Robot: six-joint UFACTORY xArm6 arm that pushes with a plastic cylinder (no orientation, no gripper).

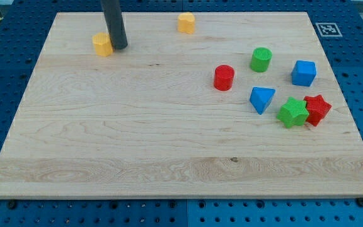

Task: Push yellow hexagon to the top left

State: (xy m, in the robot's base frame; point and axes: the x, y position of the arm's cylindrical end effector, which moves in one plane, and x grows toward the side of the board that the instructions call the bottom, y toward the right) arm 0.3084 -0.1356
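Our rod comes down from the frame's top edge at upper left, and my tip (120,46) sits on the surface (137,139), touching the right side of the yellow hexagon (103,45). That hexagon is in the upper left of the frame, near the surface's top edge but a bit in from the left corner. No gripper on this rig, just the rod, so nothing to read as open or closed.

A second yellow block (186,23) sits at top centre, close to the top edge, well apart from the tip; shape hard to tell, looks faceted.

The rest cluster in the right half. Red cylinder (224,77) right of centre. Green cylinder (261,60) just up and right of it. Blue cube (304,73) further right, near the surface's right edge. Blue triangle (261,99) sits below the green cylinder. Green star (292,112) and red star (317,110) are side by side, touching, lower right of the triangle.

All of these are well apart from the tip. Around the surface we see a blue perforated base (358,38).
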